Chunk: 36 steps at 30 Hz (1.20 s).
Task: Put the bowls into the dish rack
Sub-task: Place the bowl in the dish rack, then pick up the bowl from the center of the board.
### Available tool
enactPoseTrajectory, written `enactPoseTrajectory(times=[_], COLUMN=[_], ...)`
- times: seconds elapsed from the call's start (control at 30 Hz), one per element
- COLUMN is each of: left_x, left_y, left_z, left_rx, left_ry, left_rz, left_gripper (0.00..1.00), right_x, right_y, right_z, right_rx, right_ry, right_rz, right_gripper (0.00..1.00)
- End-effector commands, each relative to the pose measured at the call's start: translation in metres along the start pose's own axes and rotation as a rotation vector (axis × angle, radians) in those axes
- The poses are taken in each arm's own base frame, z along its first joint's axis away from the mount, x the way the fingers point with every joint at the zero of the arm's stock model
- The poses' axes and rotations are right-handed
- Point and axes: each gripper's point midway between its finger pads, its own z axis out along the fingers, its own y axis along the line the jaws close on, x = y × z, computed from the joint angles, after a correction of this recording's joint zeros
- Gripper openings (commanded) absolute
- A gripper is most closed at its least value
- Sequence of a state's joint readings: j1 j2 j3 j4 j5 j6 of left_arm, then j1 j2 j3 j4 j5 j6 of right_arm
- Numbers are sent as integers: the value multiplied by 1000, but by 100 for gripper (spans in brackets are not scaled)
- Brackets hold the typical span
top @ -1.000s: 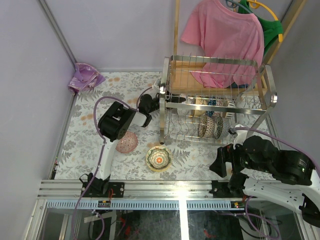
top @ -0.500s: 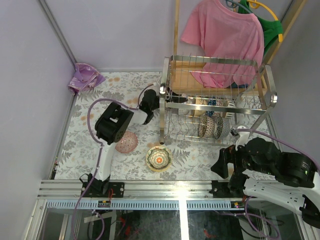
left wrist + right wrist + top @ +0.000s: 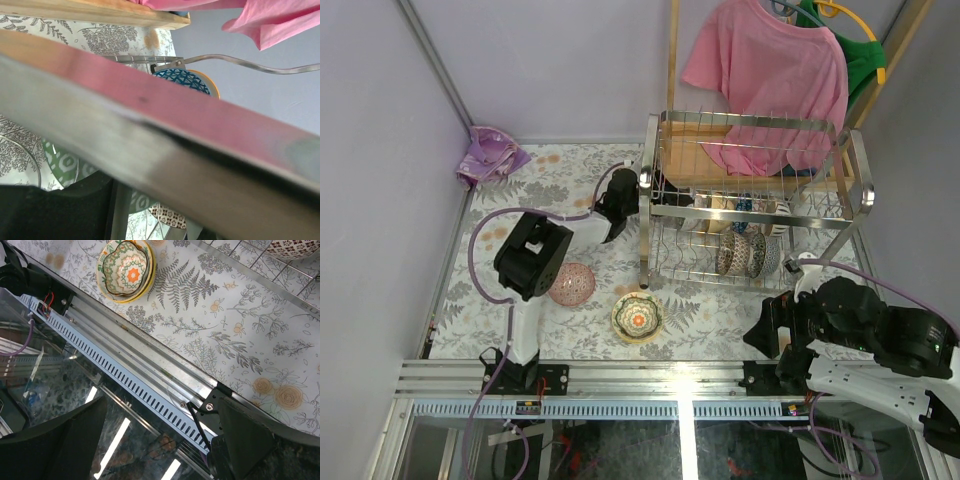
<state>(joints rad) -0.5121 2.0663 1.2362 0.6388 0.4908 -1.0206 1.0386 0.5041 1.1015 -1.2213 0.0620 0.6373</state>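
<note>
The steel dish rack (image 3: pixel 756 121) stands at the back right of the table, with several patterned bowls (image 3: pixel 740 252) upright in its lower tier. On the table lie a pink bowl (image 3: pixel 572 283) and a yellow-rimmed bowl (image 3: pixel 637 318) (image 3: pixel 125 267). My left gripper (image 3: pixel 650 188) reaches into the rack's left end. Its wrist view is filled by a blurred rack bar (image 3: pixel 150 145), with a blue bowl (image 3: pixel 185 80) above and a green bowl (image 3: pixel 65 162) below; its jaws are hidden. My right gripper (image 3: pixel 765 335) (image 3: pixel 155 440) hangs open and empty over the table's near edge.
A wooden clothes stand holds a pink shirt (image 3: pixel 770 60) and a green one (image 3: pixel 863 50) behind the rack. A purple cloth (image 3: pixel 490 155) lies in the back left corner. An aluminium rail (image 3: pixel 670 375) (image 3: pixel 150 370) runs along the near edge.
My left arm has turned its gripper, which was already at the rack's left end. The right arm has barely moved.
</note>
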Motion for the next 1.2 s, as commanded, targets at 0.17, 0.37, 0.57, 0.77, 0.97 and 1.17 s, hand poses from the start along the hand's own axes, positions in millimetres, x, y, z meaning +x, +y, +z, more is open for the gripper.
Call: enactPoseTrajectory(times=[0.17, 0.37, 0.57, 0.77, 0.97, 1.17], left_x=[-4, -4, 9, 18, 24, 34], left_y=[-27, -46, -40, -42, -38, -12], left_z=[-19, -36, -68, -114, -169, -234], left_rx=[-42, -43, -129, -230, -381, -636], left_ry=[-12, -10, -10, -37, -68, -110], left_rz=[80, 118, 106, 134, 180, 209], left_gripper=[45, 47, 47, 47, 47, 47], right_x=[7, 8, 6, 5, 2, 0], right_y=[5, 5, 6, 8, 13, 13], right_z=[-11, -13, -14, -13, -15, -20], right_rx=[-51, -54, -60, -67, -82, -86], right_ry=[24, 22, 19, 22, 15, 4], right_rz=[-31, -24, -23, -29, -28, -23], right_gripper=[99, 99, 99, 99, 99, 99])
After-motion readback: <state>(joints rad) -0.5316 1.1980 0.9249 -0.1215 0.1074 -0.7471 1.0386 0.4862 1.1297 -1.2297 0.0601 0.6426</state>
